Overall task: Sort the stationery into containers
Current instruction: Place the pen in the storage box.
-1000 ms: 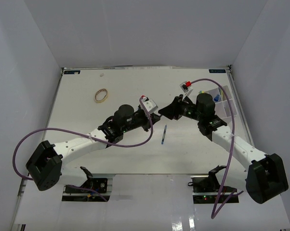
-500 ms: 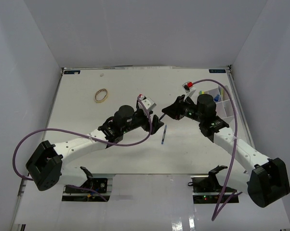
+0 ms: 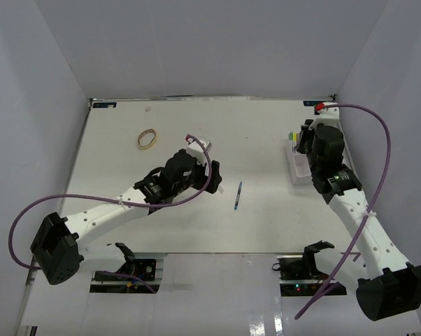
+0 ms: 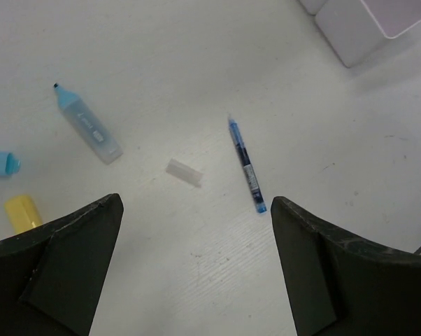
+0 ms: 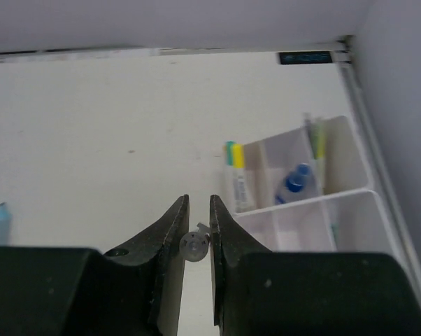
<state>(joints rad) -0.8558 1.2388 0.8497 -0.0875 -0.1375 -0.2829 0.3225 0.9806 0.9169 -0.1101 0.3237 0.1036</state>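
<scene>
Blue pen (image 4: 245, 165) lies loose on the table, away from the wide-spread fingers (image 4: 70, 266) of the left gripper (image 4: 195, 203). Right gripper (image 5: 198, 210) pinches a small clear item (image 5: 194, 245).

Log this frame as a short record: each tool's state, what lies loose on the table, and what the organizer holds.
Left tool: open, empty
Right tool: shut on a small clear item, near the organizer
Loose on table: blue pen, uncapped light-blue marker, clear cap, roll of tape
In organizer: blue bottle; yellow-green marker at its left edge
</scene>
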